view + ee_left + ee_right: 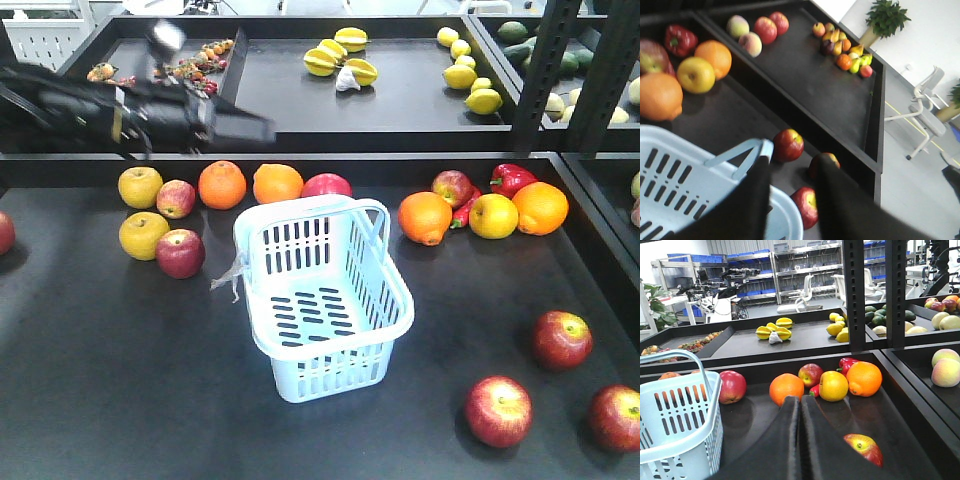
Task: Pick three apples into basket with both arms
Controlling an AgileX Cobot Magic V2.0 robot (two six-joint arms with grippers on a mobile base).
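Left wrist view: left gripper (793, 161) spread wide and empty over the basket (675, 137) rim, red apples (788, 145) just beyond its tips, likely targets; right gripper (800, 400) pinched closed, empty.

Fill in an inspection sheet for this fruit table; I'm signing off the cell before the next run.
Surface: dark tabletop, no spills seen.
Job's things: basket upright and empty; three apples loose on the tabletop at front right, apart from each other.
Clutter: oranges, yellow apples, red pepper and further red apples at the back and left.
Grippers: left gripper open, holding nothing; right gripper shut, empty.
Cables: nothing seen; the left arm is blurred.
Surroundings: upper shelf with starfruit and lemons; chairs and a potted plant beyond.
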